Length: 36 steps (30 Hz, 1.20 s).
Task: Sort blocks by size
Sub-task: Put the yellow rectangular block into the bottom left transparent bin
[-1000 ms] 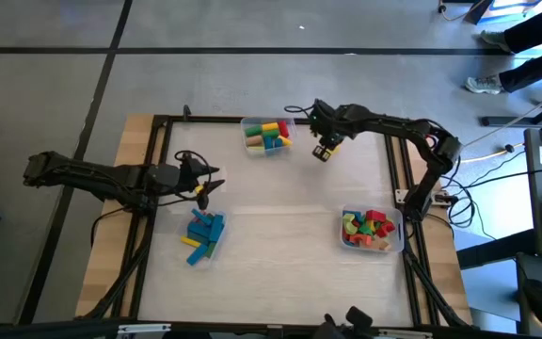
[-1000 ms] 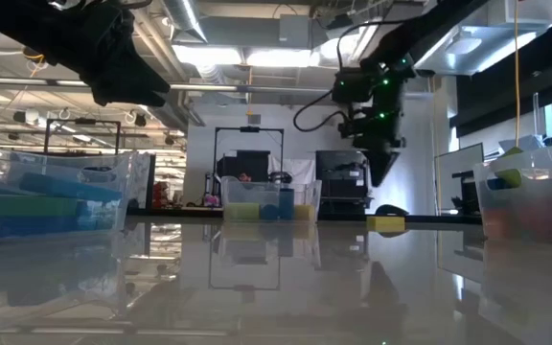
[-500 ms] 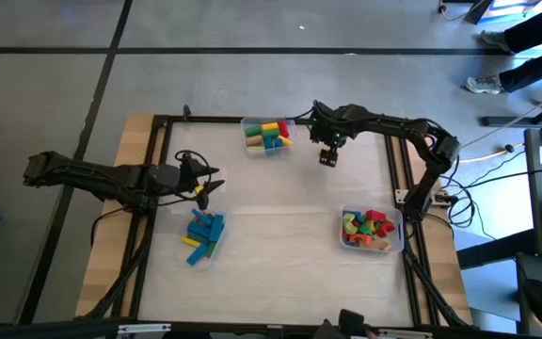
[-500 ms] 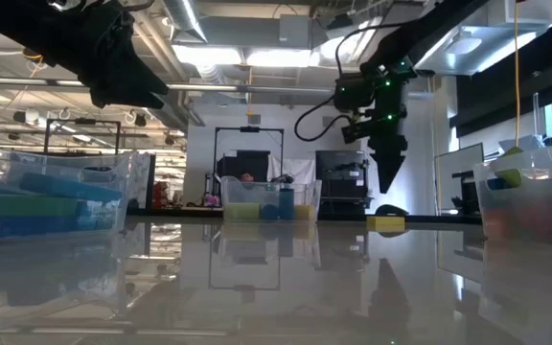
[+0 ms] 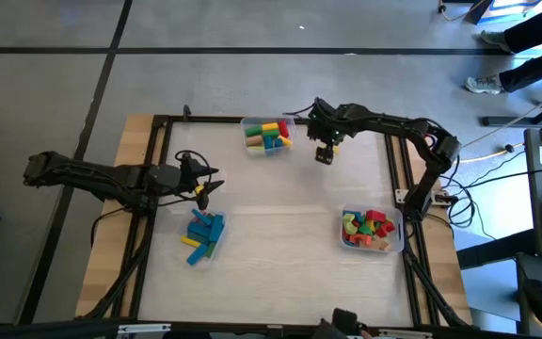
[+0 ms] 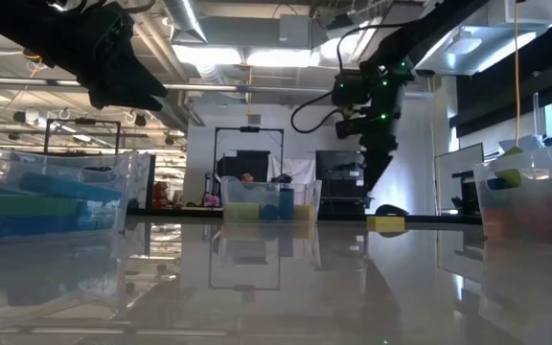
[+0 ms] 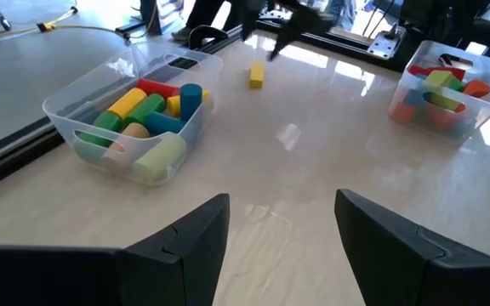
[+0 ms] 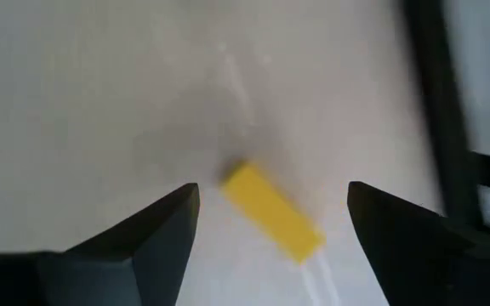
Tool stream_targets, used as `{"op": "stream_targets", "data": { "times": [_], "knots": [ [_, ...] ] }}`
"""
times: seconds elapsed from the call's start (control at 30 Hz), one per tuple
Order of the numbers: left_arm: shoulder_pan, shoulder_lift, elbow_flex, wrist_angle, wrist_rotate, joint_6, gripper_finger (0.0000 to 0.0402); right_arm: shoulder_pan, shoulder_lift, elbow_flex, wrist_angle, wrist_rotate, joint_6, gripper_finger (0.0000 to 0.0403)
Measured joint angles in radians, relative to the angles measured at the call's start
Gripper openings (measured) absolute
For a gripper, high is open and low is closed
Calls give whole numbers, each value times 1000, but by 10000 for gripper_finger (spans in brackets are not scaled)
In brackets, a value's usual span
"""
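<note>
- The right gripper [image 8: 266, 242] hangs over the far side of the table [image 5: 280, 198], just beside the far bin [image 5: 268, 135]; its two dark fingers [image 8: 139, 246] stand wide apart and hold nothing
- A small yellow block [image 8: 272, 211] lies flat on the table right under that gripper (between the fingers, not touching them); in the left wrist view the same block [image 7: 256, 76] sits alone on the bare top, near the far bin
- The far bin holds fat blocks in yellow, green, red and blue [image 7: 147, 115]
- The left gripper [image 7: 283, 229] waits above the left side of the table, near the pile of long blue and yellow blocks [image 5: 203, 235]; its fingers are open and empty
- The near right bin [image 5: 373, 232] is full of small blocks in red, green, yellow and orange [image 5: 369, 227]; it stands well apart from the yellow block
</note>
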Motion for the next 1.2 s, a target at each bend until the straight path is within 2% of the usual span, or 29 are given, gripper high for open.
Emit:
{"op": "stream_targets", "data": {
  "times": [0.1, 0.17, 0.43, 0.63, 0.93, 1.07, 1.2],
  "knots": [
    [-1, 0, 0, -5, 0, -5, 210, -5, 0, 0, -78, -88, -103, 303],
    [-1, 0, 0, -6, 0, -8, 210, -4, 0, 0, -107, -105, -171, 303],
    [-1, 0, 0, -17, 0, -29, 210, -60, 9, 0, -85, -91, -343, 303],
    [-1, 0, 0, -20, 0, -63, 210, -87, 76, 0, -73, -93, -386, 303],
    [-1, 0, 0, -22, 0, -72, 210, -86, 194, 4, -20, -8, -431, 300],
    [-1, 0, 0, -22, 0, -71, 210, -91, 207, 5, -31, -30, -411, 263],
    [-1, 0, 0, -19, 0, -70, 210, -89, 208, 4, -45, -37, -408, 182]
  ]
}}
